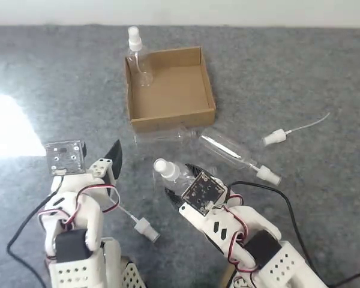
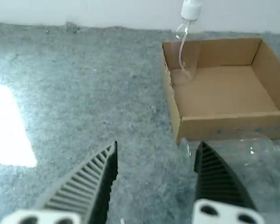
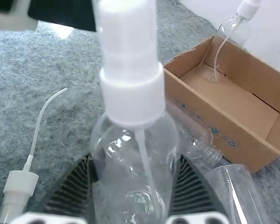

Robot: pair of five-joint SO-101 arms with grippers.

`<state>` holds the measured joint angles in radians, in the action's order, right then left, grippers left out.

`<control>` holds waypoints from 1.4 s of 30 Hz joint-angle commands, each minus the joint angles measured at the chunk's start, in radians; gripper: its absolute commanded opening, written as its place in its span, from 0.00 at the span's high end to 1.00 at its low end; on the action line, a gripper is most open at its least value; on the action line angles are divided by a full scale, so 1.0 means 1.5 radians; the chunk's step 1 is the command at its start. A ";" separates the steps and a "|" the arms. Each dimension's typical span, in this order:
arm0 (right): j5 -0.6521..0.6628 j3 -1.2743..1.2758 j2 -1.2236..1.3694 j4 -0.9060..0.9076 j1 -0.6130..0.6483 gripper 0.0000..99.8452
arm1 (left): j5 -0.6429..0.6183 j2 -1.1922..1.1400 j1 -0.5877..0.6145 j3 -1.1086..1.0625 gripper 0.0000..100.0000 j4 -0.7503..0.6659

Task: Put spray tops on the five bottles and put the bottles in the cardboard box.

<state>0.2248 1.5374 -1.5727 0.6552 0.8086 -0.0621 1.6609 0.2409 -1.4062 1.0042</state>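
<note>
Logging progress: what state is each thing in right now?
cardboard box: open, one bottle inside
boxed bottle: upright, top on
held bottle: upright, top on
long bottle: lying, top on
bare bottle: lying, no top
spray top between arms: loose on table
far spray top: loose on table
left claw: open, empty
right claw: shut on held bottle

Grey speckled table top (image 1: pixel 300 78), bright glare patch (image 1: pixel 6 129) at left, white wall (image 1: pixel 258 12) behind

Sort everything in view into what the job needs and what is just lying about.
Job: cardboard box; capped bottle standing in it; capped bottle in the right end effector; capped bottle lying flat; uncapped bottle by the box; near spray top; far spray top.
Lying about: black cable; grey table.
</note>
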 commanded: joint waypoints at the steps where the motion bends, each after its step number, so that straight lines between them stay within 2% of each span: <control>1: 0.005 -0.062 -0.018 0.001 -0.009 0.99 | 0.045 0.010 -0.001 -0.011 0.75 -0.003; 12: 0.002 -0.078 -0.018 0.001 -0.027 0.99 | 0.053 0.010 -0.002 -0.052 0.75 -0.054; 21: 0.002 -0.118 -0.016 0.007 -0.027 0.99 | 0.053 0.010 -0.002 -0.052 0.92 -0.055; 28: 0.002 -0.170 -0.011 0.007 -0.028 0.99 | 0.054 0.010 -0.003 -0.074 0.92 -0.099; 42: 0.003 -0.300 0.032 0.001 -0.028 0.99 | 0.055 0.010 -0.003 -0.077 0.92 -0.101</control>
<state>0.2248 1.2060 -1.5727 0.6567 0.7825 0.0130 1.6609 0.2409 -1.5290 0.8738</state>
